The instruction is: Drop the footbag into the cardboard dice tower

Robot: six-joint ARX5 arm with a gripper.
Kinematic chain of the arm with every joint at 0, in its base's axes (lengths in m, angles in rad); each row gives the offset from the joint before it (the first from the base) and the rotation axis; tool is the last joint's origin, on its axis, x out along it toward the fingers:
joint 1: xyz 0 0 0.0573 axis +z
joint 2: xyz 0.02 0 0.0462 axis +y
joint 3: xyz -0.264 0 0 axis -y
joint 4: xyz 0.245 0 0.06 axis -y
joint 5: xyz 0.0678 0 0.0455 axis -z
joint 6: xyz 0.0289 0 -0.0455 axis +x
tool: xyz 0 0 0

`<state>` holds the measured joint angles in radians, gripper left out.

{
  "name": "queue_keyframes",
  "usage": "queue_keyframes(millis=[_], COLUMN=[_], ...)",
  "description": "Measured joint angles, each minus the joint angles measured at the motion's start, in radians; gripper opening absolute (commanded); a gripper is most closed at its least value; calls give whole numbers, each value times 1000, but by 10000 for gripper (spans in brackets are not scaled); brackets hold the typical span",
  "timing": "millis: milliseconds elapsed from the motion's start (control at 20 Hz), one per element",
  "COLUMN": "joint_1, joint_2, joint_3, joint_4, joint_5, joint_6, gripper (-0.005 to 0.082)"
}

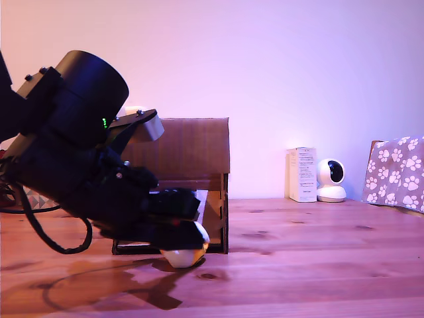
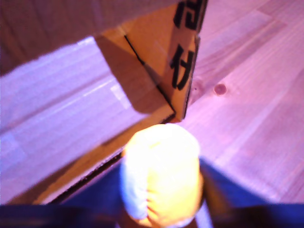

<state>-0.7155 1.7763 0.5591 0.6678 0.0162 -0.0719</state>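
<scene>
Dark gripper fingers point(image 2: 216, 190) flank the small soft footbag of yellow-orange and white panels point(image 2: 160, 173) on both sides and are still closing on it; in the exterior view the ball is low between the black gripper's fingers, at or just above the wooden tabletop point(image 1: 318, 265), right at the foot of the brown corrugated cardboard dice tower point(image 1: 199, 146).

By that evidence the pickup is not yet done, nor is the drop itself: the footbag is outside the tower, just in front of its lower opening and pale sloping ramp point(image 2: 57, 118). Reaching the top probably calls for a lift past the wide front panel, which stands directly above.

Well apart, toward the exterior view's right, stand a white printed carton point(image 1: 303, 174), a white rounded appliance point(image 1: 330, 180) and a paw-print patterned box point(image 1: 396, 172); none obstructs.
</scene>
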Motion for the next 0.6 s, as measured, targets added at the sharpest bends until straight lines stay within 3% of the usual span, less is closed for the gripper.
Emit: queue_keyframes(millis=[300,600], joint_1=[-8,-51], joint_2=[-42,-281], joint_3=[2,2], joint_4=[-63,-230], joint_5=[14,49], joint_6=[0,0], gripper=[71,72])
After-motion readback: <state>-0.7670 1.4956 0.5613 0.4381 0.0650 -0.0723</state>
